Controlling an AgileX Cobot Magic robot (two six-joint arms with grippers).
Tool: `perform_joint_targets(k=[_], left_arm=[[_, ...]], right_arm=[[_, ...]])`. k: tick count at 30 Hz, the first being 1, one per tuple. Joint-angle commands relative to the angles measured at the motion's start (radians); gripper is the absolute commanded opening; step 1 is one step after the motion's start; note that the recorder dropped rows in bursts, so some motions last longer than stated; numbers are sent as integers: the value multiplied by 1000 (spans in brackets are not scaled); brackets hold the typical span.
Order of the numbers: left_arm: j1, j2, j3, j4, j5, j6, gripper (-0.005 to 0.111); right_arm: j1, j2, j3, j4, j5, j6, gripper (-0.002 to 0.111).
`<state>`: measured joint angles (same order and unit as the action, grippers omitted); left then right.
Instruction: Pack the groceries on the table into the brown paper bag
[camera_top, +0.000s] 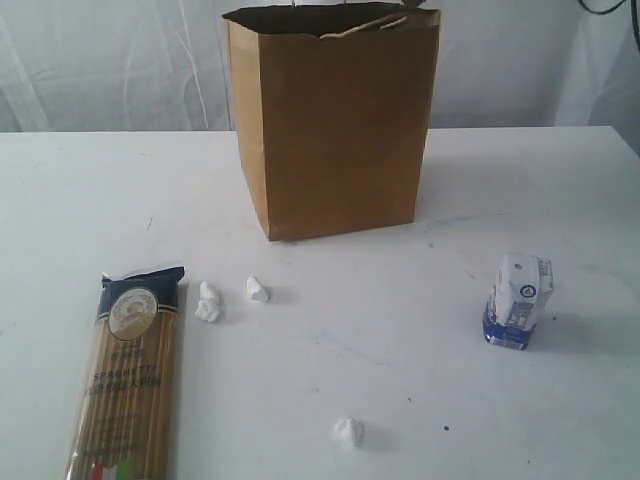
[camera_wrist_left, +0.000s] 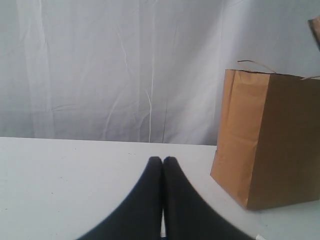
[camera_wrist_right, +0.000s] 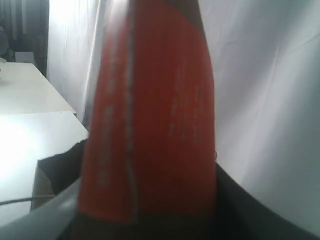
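Your left gripper (camera_wrist_left: 162, 162) was clenched shut on nothing, above the table (camera_top: 400, 380). Your right gripper (camera_wrist_right: 150, 220) was grasping the orange-labelled pouch (camera_wrist_right: 150, 115), which filled its wrist camera, with the ragged rim of the brown paper bag (camera_top: 335, 130) showing beyond it. In the exterior view the bag stood upright at top centre. The spaghetti packet (camera_top: 130, 380) lay flat at lower left and the small white-blue carton (camera_top: 518, 300) stood at right.

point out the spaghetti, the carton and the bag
spaghetti (camera_top: 128, 385): exterior view, middle of the packet
carton (camera_top: 518, 302): exterior view, front face
bag (camera_top: 345, 140): exterior view, front wall
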<state>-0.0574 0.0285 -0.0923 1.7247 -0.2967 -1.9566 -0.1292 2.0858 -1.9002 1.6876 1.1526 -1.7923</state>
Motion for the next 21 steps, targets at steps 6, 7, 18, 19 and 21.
perform_joint_targets(k=[6,7,18,19,21], left_arm=[[-6,-5,-6,20,-5,-1,0],[-6,-5,-6,20,-5,-1,0],[-6,-5,-6,20,-5,-1,0],[-6,-5,-6,20,-5,-1,0],[-6,-5,-6,20,-5,-1,0]], right_arm=[[40,85,-49,57,-6,-65,0],[45,91,-54,57,-6,-65,0],[63,103,-54,57,0,-47,2],[63,103,-54,57,-3,-36,5],[63,103,-54,57,-3,-32,14]])
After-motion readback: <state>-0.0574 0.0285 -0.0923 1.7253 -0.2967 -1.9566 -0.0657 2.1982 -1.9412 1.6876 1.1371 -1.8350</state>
